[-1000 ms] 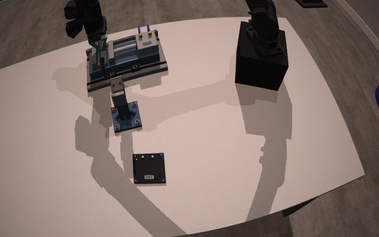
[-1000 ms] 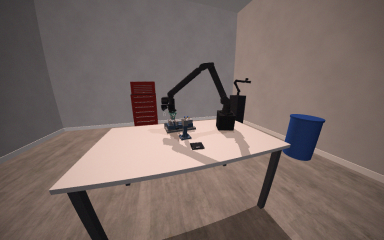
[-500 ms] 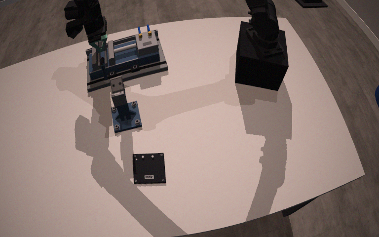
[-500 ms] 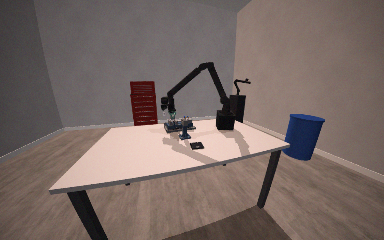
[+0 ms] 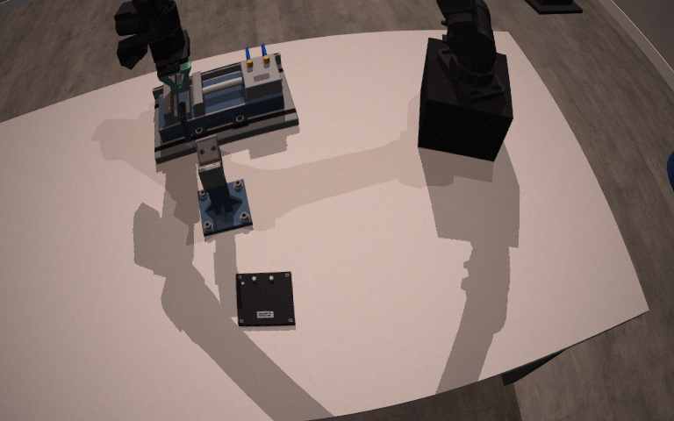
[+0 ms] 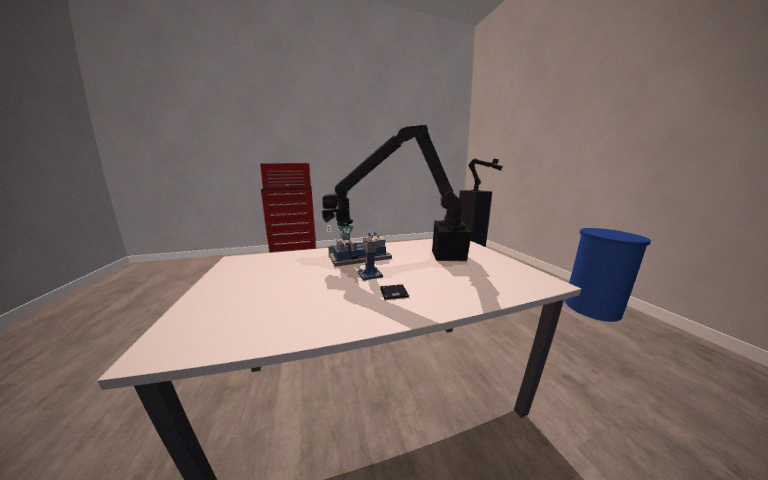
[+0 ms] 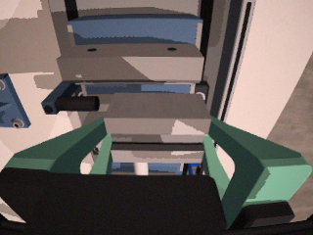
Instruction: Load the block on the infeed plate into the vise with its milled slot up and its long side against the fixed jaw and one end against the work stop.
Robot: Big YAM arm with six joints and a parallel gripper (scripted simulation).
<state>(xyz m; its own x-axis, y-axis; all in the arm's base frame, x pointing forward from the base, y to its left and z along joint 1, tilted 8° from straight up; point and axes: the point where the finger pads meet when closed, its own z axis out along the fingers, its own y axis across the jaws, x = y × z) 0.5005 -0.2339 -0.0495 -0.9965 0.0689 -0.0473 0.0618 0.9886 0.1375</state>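
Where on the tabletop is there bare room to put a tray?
Bare: between the infeed plate and the black pedestal, though shadowed in parts; also left of the infeed plate in the top view.
Crowded: around the vise, with the gripper over it and the V-block stand alongside.

Workshop-like room, silver-and-blue pneumatic vise [image 5: 263, 82] [image 6: 376, 247] [image 7: 132, 69] beneath the green-fingered pincer [image 5: 176, 79] [image 6: 345, 230] [image 7: 158, 132], tall red metal drawer cabinet [image 6: 288, 217] behind it, big blue round drum [image 6: 607, 274] well off to its side
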